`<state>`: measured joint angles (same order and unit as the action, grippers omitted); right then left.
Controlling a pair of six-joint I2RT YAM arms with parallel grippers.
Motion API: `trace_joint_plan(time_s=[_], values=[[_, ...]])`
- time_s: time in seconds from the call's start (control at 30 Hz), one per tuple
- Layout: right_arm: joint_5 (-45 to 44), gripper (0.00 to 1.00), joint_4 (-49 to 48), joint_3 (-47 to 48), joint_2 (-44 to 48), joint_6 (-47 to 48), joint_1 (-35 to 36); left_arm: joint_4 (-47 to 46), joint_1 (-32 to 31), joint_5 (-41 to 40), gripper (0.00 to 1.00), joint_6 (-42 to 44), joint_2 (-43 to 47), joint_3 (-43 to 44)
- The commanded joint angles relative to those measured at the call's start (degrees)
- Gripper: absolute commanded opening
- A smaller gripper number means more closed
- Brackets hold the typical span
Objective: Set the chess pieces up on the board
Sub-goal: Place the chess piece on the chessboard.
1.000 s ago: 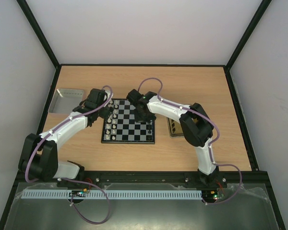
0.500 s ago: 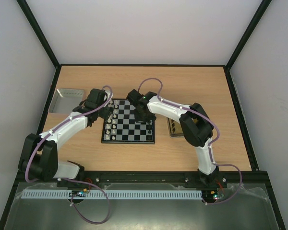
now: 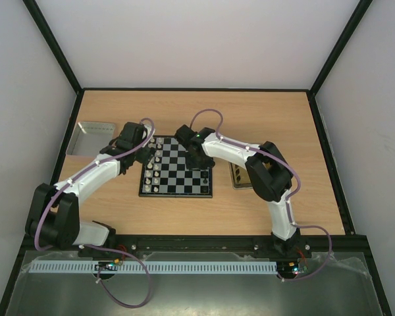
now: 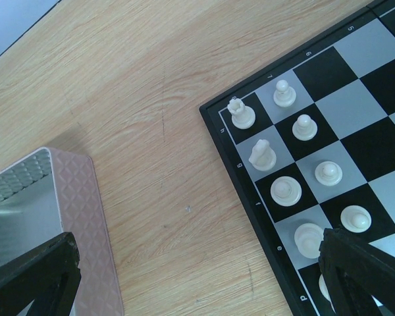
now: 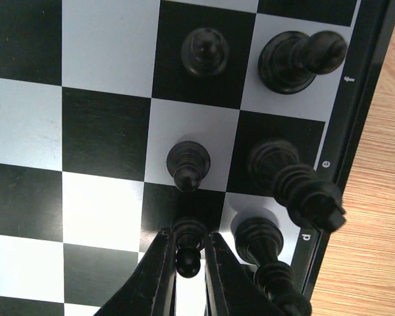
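Left gripper (image 4: 197, 266) stands wide open: one dark finger (image 4: 33, 280) at the lower left corner, the other at the lower right, with bare wooden table (image 4: 151, 131) between them. Board (image 4: 352, 108), one corner in view, lies at the right. White pieces (image 4: 285, 191) stand upright in two files along its framed edge — rook (image 4: 241, 113) on the corner square, knight (image 4: 262, 156) next to it. Metal tray (image 4: 82, 210) sits at lower left — apart from the board.

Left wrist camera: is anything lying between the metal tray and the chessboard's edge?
No. Between the tray and the board, only bare wooden table shows in the left wrist view.
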<state>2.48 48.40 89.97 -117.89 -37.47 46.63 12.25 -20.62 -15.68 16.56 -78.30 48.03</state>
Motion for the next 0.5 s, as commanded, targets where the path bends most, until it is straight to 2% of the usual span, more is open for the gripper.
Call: trace_joint_plan(time_s=[0.0,0.47], values=[[-0.65,0.11,1.17,-0.65,-0.84,0.3,0.44,-0.74,-0.13,-0.49,0.99,0.6,0.06,-0.52],[-0.07,0.13,1.07,0.17,-0.78,0.34,0.41,-0.91,-0.17,-0.47,0.99,0.67,-0.18,-0.44]])
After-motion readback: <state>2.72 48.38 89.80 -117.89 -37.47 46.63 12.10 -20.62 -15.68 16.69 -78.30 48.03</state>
